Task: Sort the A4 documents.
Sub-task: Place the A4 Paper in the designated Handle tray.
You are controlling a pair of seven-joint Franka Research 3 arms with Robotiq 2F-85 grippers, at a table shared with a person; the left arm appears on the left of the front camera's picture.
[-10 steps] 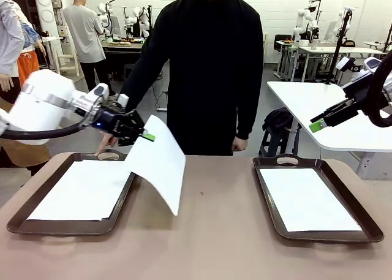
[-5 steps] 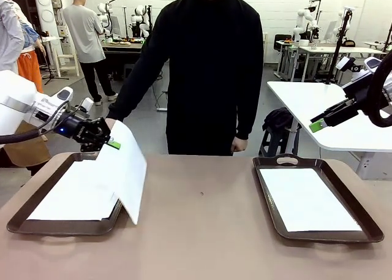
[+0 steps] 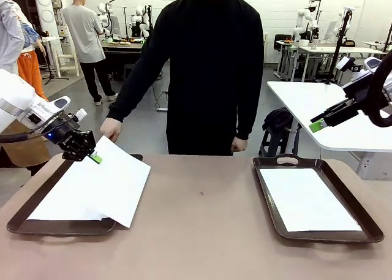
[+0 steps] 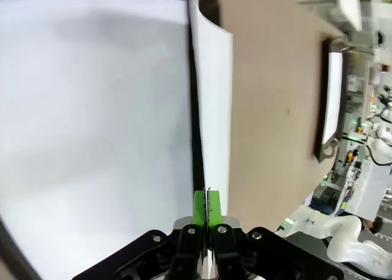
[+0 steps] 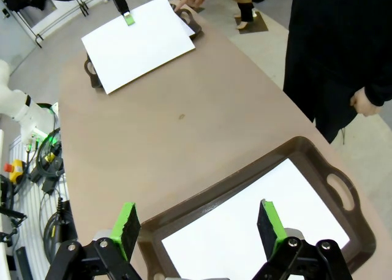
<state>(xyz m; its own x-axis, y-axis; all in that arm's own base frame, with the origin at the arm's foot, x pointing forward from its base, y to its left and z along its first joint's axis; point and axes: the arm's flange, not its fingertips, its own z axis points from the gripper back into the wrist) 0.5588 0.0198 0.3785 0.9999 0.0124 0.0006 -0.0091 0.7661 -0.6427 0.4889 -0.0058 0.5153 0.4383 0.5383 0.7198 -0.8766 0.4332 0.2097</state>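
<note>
Swinging leftward, left gripper fingers clamping a sheet, lowering it over left tray | right gripper fingers standing apart above right tray | release remaining.

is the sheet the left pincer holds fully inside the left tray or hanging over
Hanging over: the sheet, pinched near the middle of one edge by the left pincer, crosses the left tray's right rim onto the table.

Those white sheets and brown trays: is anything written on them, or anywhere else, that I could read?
No text can be read anywhere.
Held sheet, pinched in the left tool: blank.
Sheet in the right tray: blank.
Sheet in the left tray: blank.
Trays: no label or brand visible.
Background equipment: too small and blurred to read.
</note>
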